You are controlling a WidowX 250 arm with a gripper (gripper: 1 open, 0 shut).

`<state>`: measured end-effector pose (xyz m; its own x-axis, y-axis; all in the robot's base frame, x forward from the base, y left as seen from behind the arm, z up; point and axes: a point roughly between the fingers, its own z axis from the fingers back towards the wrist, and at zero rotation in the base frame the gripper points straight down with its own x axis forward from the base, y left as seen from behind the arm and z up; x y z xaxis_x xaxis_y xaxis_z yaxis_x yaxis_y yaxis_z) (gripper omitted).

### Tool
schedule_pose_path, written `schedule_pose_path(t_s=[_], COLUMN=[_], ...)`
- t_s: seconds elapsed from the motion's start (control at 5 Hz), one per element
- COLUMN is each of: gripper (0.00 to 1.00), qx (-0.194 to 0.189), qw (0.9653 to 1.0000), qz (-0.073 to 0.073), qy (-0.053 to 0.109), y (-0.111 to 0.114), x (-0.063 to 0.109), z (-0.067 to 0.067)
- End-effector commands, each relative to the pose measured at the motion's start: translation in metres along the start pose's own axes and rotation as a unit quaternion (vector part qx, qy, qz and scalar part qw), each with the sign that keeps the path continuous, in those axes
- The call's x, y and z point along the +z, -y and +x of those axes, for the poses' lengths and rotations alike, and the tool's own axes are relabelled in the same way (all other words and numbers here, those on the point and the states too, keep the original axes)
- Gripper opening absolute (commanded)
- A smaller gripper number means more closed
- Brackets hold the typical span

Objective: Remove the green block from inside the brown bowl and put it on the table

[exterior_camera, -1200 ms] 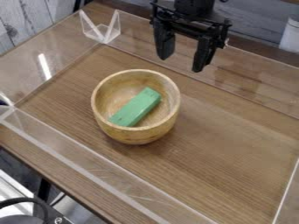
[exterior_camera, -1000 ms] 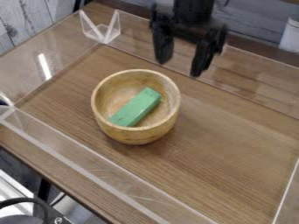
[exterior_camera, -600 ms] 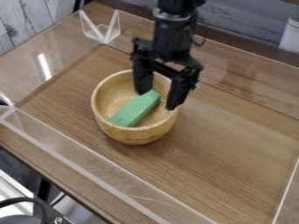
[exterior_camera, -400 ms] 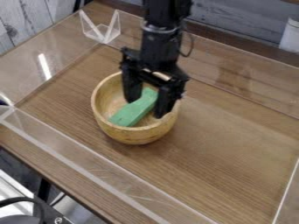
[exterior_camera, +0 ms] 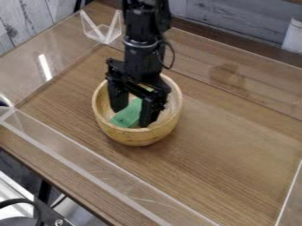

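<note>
Tool point(exterior_camera: 134, 109) lowered into brown bowl point(exterior_camera: 109, 129), jaws spread astride bright green block point(exterior_camera: 130, 115), not gripping

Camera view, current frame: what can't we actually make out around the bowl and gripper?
- Green block: mostly hidden behind the gripper; only part shows between the fingers.
- Contact: the open fingers straddle the block inside the brown bowl, but whether the tips touch it or the bowl floor cannot be told from this single view.
- Bowl's far inner wall: blocked by the arm.
- Arm above the wrist: cut off by the top edge.
</note>
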<state>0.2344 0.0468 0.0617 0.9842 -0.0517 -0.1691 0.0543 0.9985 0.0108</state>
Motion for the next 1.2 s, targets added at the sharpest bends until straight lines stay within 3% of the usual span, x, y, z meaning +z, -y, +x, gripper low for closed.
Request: schedule_pose_path(t_s=[0.0, 0.4, 0.6, 0.8, 1.0], gripper=[1.00, 1.00, 0.00, 0.00, 0.00], qx=[0.003, 0.006, 0.008, 0.009, 0.011], qw=[0.9999, 0.9999, 0.9999, 0.9999, 0.9995], qz=[0.007, 0.008, 0.008, 0.005, 0.000], qy=[0.015, 0.006, 0.003, 0.011, 0.029], y=[-0.006, -0.008, -0.008, -0.008, -0.008], x=[0.003, -0.007, -0.011, -0.004, 0.014], z=[0.004, 0.008, 0.010, 0.010, 0.012])
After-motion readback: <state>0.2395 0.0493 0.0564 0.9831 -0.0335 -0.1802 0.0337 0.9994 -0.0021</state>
